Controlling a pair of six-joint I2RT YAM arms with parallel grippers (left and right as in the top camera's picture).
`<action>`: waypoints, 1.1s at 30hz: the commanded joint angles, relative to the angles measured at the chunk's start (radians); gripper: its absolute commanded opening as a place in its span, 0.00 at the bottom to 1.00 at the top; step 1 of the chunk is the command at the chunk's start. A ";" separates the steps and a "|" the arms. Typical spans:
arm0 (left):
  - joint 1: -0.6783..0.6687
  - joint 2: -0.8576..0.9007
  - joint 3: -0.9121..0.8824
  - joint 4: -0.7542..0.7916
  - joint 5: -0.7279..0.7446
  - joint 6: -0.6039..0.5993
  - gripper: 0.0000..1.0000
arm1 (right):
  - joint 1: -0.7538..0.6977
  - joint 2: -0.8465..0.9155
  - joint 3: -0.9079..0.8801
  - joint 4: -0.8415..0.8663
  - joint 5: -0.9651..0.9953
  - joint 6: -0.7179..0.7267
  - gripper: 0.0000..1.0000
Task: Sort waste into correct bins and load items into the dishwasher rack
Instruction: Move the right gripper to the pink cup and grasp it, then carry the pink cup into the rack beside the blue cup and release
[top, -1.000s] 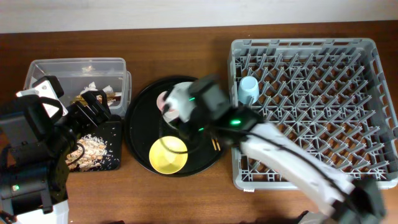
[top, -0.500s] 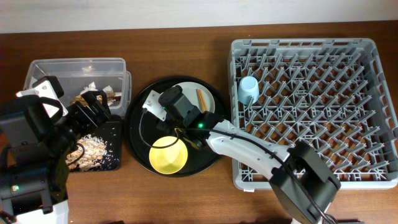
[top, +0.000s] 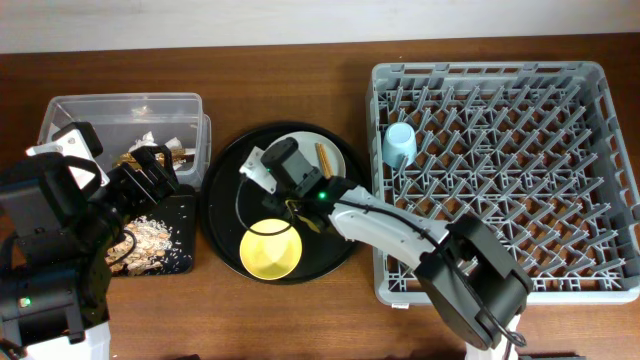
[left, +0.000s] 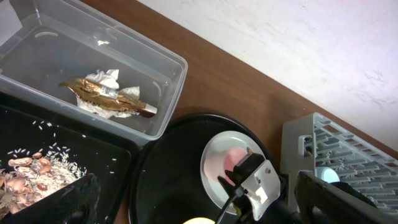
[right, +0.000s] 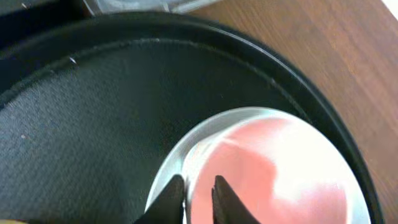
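Note:
My right gripper (top: 272, 172) is down on the pale plate (top: 338, 165) in the round black tray. In the right wrist view its fingers (right: 198, 193) are pinched on the rim of the pink cup (right: 273, 174). The cup also shows in the left wrist view (left: 231, 163). A chopstick (top: 322, 157) lies on the plate and the yellow bowl (top: 270, 250) stands in front of it. My left gripper (left: 199, 211) is open and empty above the bins. The tissue (left: 107, 77) and wrapper (left: 109, 98) lie in the clear tub (left: 37, 56). Food scraps (left: 28, 171) lie in the black rectangular tray (left: 93, 162).
The grey dishwasher rack (top: 500, 170) fills the right side, with the blue cup (top: 400, 145) standing at its far-left corner. The round black tray (top: 225, 215) sits between the bins and the rack. My left arm's body covers the front left of the table.
My right arm swung from mid-air down onto the plate, and its fingers have settled on the pink cup's rim. My left arm has not moved.

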 joint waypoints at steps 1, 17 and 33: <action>0.002 -0.002 0.006 0.003 -0.011 0.019 0.99 | -0.014 0.010 0.004 -0.009 0.014 0.007 0.08; 0.002 -0.002 0.006 0.003 -0.011 0.019 0.99 | -0.144 -0.503 0.012 -0.322 -0.267 0.207 0.04; 0.002 -0.002 0.006 0.003 -0.011 0.019 0.99 | -0.924 -0.278 -0.213 -0.687 -1.575 -0.260 0.04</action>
